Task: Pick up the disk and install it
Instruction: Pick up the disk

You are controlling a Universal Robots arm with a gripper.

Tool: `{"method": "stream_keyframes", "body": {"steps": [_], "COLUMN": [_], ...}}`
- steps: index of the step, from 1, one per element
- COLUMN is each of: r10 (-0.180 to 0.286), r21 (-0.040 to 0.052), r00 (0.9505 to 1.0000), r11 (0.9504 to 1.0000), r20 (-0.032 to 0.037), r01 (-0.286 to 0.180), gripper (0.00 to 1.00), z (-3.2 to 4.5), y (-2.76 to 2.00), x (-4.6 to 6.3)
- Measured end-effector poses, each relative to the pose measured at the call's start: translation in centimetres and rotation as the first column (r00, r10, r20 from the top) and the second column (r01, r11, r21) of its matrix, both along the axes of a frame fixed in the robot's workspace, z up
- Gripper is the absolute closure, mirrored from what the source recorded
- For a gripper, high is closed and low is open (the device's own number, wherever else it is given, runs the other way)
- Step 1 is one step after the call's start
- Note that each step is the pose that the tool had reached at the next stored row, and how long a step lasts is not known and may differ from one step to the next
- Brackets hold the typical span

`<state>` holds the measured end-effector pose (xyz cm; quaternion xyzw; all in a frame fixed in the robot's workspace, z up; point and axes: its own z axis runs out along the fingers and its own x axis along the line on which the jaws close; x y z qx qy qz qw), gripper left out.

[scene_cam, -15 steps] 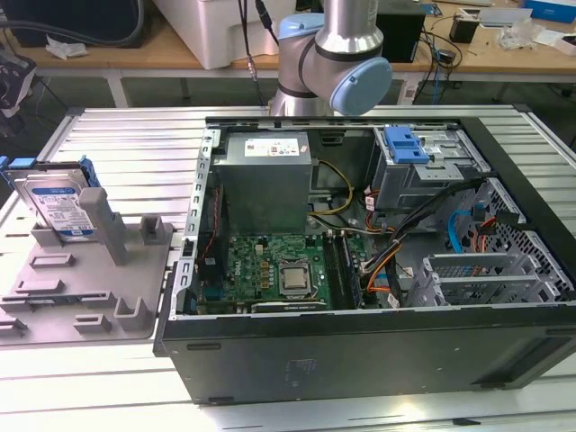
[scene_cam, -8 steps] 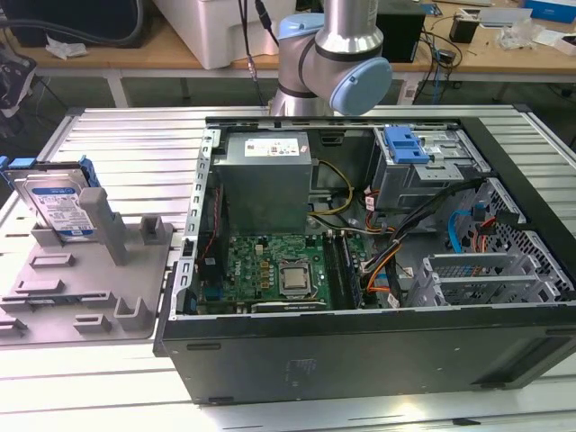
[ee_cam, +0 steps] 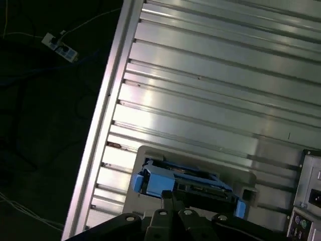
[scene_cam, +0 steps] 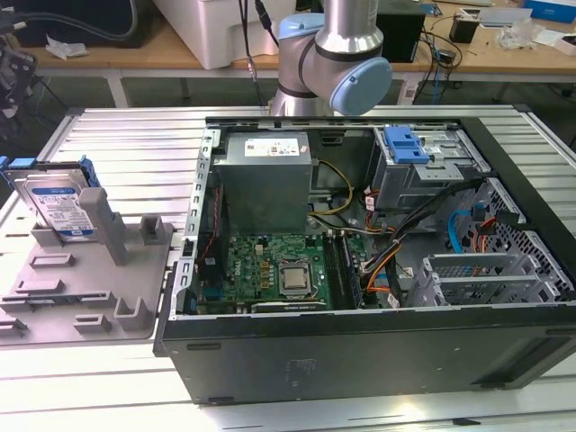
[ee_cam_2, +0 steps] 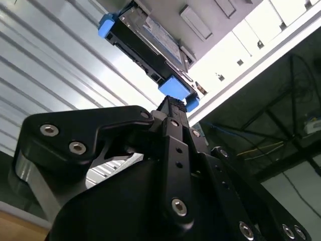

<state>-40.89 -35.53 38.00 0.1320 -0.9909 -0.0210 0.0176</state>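
The disk [scene_cam: 59,205], silver with a white-and-blue label and a blue carrier frame, stands on edge in a grey holder [scene_cam: 90,288] at the exterior view's left. Both wrist views look down on the disk [ee_cam_2: 145,37] [ee_cam: 185,182] from some way above. My gripper [ee_cam_2: 173,103] [ee_cam: 172,197] hangs over it, clear of it, its black fingers closed together with nothing between them. The arm's base joints [scene_cam: 333,63] rise behind the open computer case [scene_cam: 360,346].
Inside the case lie a motherboard [scene_cam: 279,265], a power supply [scene_cam: 265,175], cables, and a grey drive cage topped by a blue latch piece [scene_cam: 405,144]. The ribbed aluminium table [scene_cam: 135,153] surrounds the case. Its edge [ee_cam: 108,95] runs near the holder.
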Motion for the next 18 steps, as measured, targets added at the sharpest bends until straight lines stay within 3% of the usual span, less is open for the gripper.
{"method": "stream_keyframes", "body": {"steps": [3,5,8,11,13,16,17,18], "r10": [0.058,0.107,0.182,0.233,0.300,0.352,0.370,0.396], "r21": [0.0001,0.0002,0.0005,0.0007,0.0009,0.0010,0.0011,0.0011], "r00": [0.9983,0.9942,0.9834,0.9724,0.9539,0.9362,0.9291,0.9184], "r11": [0.9983,0.9942,0.9834,0.9724,0.9539,0.9362,0.9291,0.9184], "r20": [0.0001,0.0001,0.0001,0.0002,0.0002,0.0002,0.0002,0.0003], "r01": [-0.058,-0.107,-0.182,-0.233,-0.300,-0.352,-0.370,-0.396], "gripper": [0.89,0.76,0.58,0.58,0.58,0.58,0.58,0.58], "z": [-0.05,-0.08,-0.13,-0.17,-0.22,-0.26,-0.27,-0.29], "y": [0.03,0.05,0.09,0.10,0.12,0.13,0.13,0.13], "x": [0.00,0.00,0.00,0.00,0.00,0.00,0.00,0.00]}}
